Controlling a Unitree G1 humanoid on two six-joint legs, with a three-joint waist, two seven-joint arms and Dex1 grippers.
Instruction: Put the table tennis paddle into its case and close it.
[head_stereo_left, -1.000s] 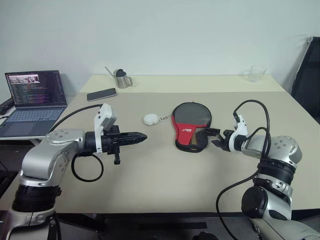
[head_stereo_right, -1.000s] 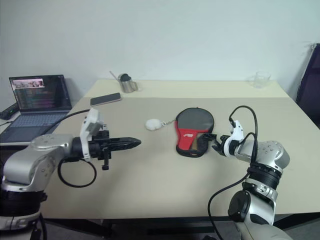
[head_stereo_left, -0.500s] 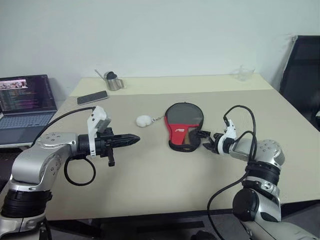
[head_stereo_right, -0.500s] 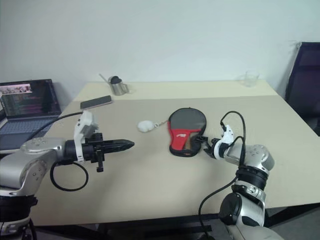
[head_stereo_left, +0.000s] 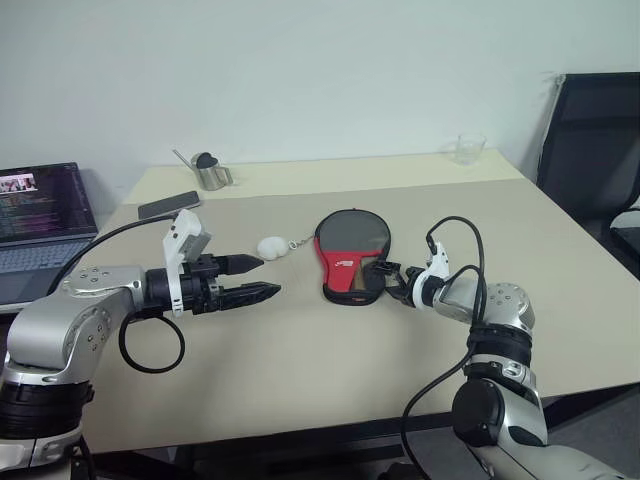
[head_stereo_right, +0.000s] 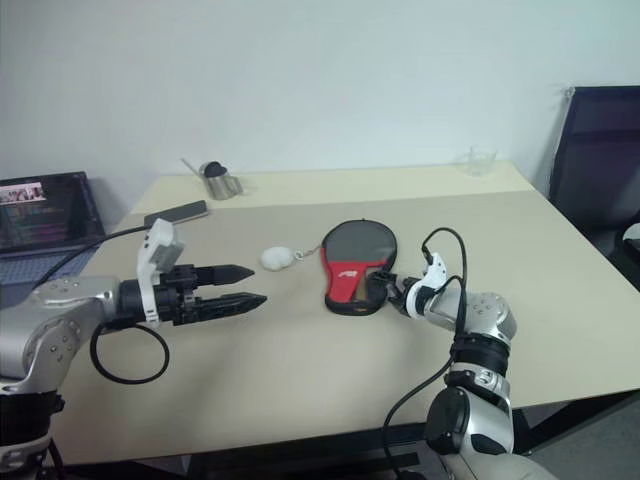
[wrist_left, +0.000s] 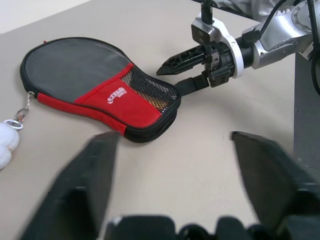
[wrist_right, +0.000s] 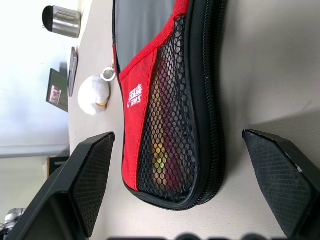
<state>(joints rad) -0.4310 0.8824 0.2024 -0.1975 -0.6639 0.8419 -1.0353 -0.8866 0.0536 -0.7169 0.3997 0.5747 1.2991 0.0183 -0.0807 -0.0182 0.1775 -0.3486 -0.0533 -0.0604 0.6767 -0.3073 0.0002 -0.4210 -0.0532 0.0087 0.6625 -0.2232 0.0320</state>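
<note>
A paddle-shaped black fabric case (head_stereo_left: 352, 248) with a red panel lies mid-desk (head_stereo_left: 300, 370), something coloured showing through its mesh. The right gripper (head_stereo_left: 385, 279), jaws released, has closed in on its narrow end. The left gripper (head_stereo_left: 250, 279), clenched a moment ago, now gapes. A careless nudge could slide the case off line

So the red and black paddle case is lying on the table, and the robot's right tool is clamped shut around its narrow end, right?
Not quite. The case does lie on the table, but the right tool is open at its narrow end, not clamped on it. The right wrist view shows both fingers spread wide of the case.
</note>
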